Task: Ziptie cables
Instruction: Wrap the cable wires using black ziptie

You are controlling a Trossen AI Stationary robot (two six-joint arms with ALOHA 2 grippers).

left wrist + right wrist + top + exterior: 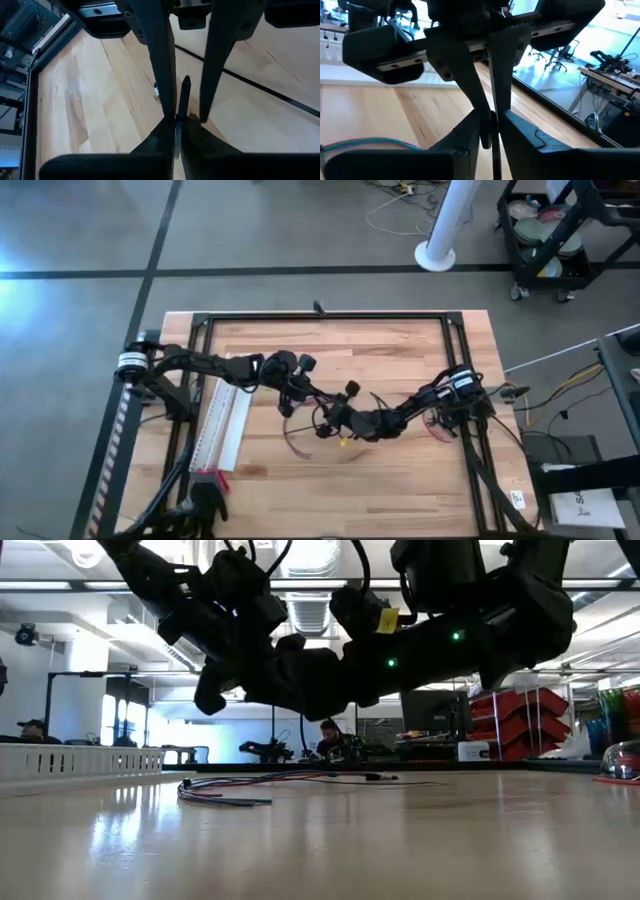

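Ziptie cables, threading step: left gripper [176, 117] and right gripper [487, 131], raised mid-bench, jaws clenched on one thin dark ziptie [184, 95]; cables [270, 783] beneath, untied; next: loop tie round them.

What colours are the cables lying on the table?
Pinkish-red, green and dark wires in the cables, clearest in the low view.

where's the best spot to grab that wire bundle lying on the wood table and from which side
Probably at mid-length of the thin bundle of pinkish-brown and dark wires, coming straight down from above. It lies flat on the light wooden table, and in the low view its strands splay apart at one end but run closer together along the middle.
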